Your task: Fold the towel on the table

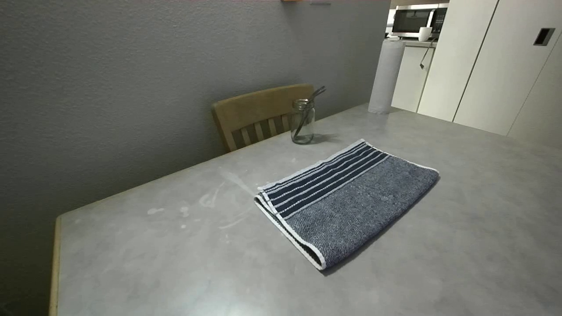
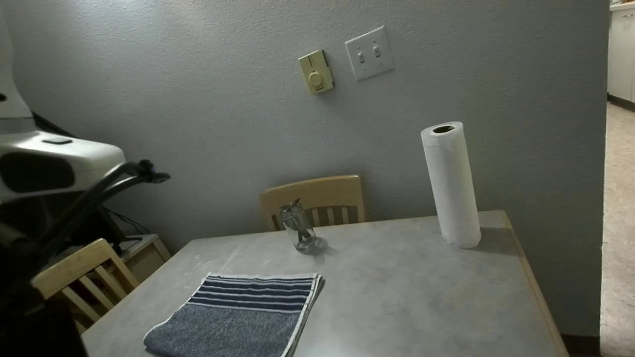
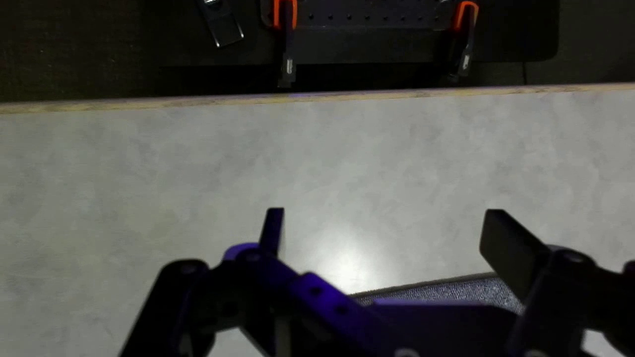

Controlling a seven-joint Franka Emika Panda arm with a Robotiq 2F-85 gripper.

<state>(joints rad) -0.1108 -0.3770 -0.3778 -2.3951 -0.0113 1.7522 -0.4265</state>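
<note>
I see the gripper, its fingers spread. Lower than it lies the towel, long axis along the stripes, striped side toward the jar.

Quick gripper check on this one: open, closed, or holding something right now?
Gripper: open, fingers spread wide apart in the wrist view, holding nothing; the towel lies on the table.

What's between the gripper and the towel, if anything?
Nothing visible. The gripper is open; the wrist view shows part of the towel behind it. The jar stands apart, beyond the towel's striped end, not between them.
</note>
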